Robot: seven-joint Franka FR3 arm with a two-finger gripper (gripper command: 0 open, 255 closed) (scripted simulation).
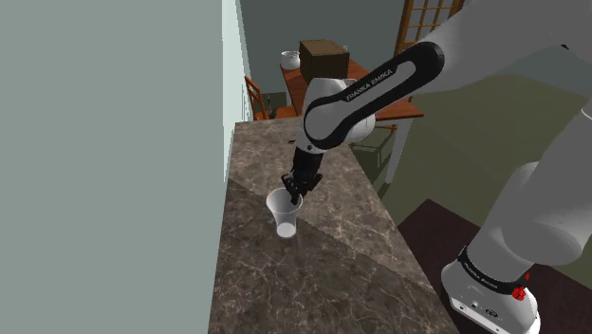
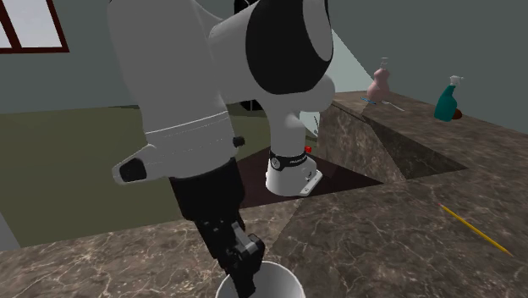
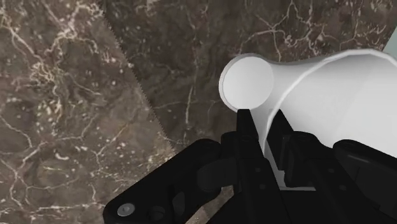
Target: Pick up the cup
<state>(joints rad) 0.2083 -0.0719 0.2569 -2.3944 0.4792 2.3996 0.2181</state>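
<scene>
Wrist view: jaws nearly closed, pinching wall of white cup.

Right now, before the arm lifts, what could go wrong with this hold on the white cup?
1. The gripper seems to pinch the cup by one side of its rim only, so it may tilt or slip when lifted.
2. The cup is close to the wall at the edge of the counter; a sideways swing could bump it there.
</scene>
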